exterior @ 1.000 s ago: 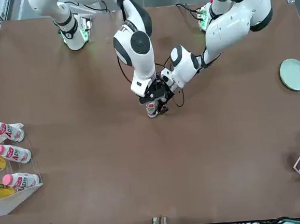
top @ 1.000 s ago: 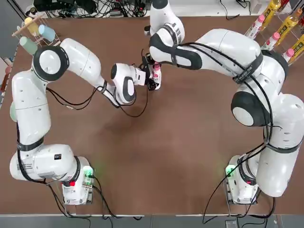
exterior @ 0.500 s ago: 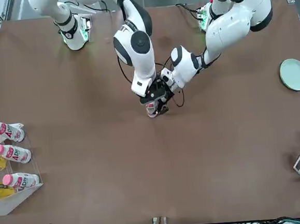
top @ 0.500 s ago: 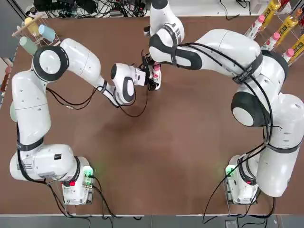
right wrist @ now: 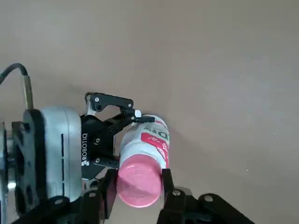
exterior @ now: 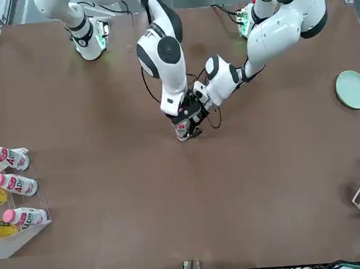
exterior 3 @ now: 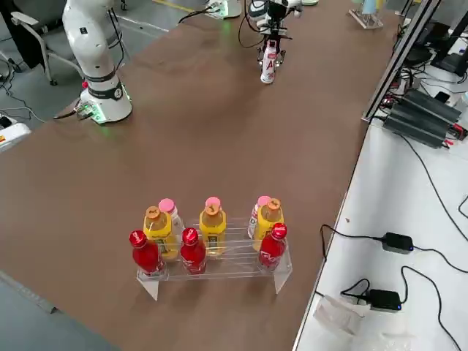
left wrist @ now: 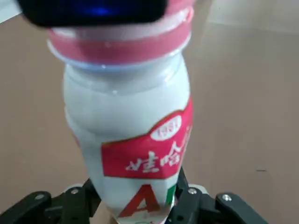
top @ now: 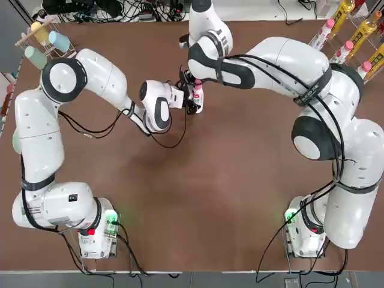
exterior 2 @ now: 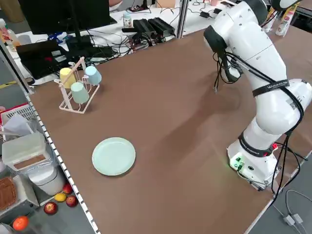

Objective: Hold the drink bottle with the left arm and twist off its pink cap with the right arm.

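While left jaws (left wrist: 135, 205) grip bottle (left wrist: 126, 112), cap (right wrist: 139, 181) between right jaws (right wrist: 139, 179)

Between the left gripper's fingers, the drink bottle (left wrist: 126, 107) looked smooth, glossy plastic. At the right gripper's fingertips, the pink cap (right wrist: 139, 181) was smooth plastic.

Brown table (exterior: 191, 202): carried a round pale-green plate (exterior: 353, 89), a white cup rack (exterior 2: 78, 95) and a clear bottle rack (exterior 3: 234, 256).

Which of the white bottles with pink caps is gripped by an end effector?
The drink bottle between the arms; the others lie tilted in the clear rack.
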You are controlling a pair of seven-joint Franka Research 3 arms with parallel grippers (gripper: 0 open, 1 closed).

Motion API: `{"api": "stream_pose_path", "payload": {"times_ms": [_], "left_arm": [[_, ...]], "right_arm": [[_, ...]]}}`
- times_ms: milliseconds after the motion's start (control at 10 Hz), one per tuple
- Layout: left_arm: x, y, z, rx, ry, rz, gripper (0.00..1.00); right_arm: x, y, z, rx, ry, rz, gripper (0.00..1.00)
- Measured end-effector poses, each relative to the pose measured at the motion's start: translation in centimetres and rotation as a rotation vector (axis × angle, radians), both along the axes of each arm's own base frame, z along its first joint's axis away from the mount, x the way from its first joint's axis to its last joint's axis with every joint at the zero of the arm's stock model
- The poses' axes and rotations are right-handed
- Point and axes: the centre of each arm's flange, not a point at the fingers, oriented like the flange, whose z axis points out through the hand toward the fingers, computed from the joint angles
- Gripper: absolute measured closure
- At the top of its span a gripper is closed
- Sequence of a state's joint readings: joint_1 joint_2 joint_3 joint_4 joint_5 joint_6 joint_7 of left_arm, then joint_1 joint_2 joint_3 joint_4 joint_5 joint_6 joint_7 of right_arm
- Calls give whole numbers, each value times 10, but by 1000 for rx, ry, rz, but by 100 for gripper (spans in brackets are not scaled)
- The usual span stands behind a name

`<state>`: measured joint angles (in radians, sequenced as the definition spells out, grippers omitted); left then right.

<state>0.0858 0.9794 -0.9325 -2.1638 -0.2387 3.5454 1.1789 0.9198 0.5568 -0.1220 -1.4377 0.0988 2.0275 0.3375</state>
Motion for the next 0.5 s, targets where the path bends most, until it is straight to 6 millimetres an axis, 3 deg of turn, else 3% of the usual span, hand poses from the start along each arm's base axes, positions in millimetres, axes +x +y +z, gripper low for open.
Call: {"api": "stream_pose_path", "payload": {"times_ms": [500], "left_arm": [[0, 0, 0, 0, -1, -1, 38]], "right_arm": [[0, 0, 0, -2, -9, 216, 57]]}}
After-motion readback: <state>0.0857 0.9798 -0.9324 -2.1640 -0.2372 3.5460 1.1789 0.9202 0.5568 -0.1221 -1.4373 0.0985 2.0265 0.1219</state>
